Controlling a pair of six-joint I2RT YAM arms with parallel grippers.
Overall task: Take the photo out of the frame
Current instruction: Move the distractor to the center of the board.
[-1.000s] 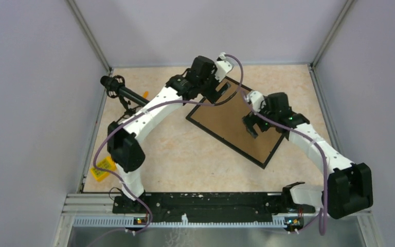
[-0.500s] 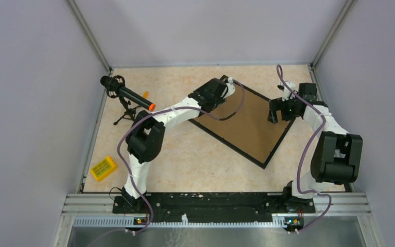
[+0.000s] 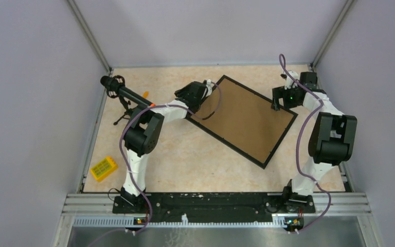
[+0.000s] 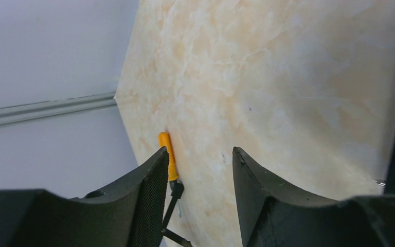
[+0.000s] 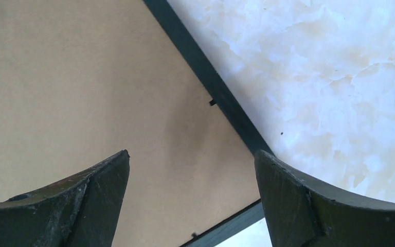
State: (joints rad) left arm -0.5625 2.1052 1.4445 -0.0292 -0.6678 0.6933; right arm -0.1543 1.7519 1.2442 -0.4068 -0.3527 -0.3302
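here, left fingers [image 4: 145, 206] half parted, empty, right fingers [image 5: 82, 206] spread wide above frame [image 5: 108, 87] corner, seemingly not touching

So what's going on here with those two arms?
They're meant to take a photo out of the frame, which lies face down on the table, brown back up, with no photo showing. The left arm's fingers are open over bare table beside its left edge; the right arm's fingers are open above its right corner. Neither holds anything.
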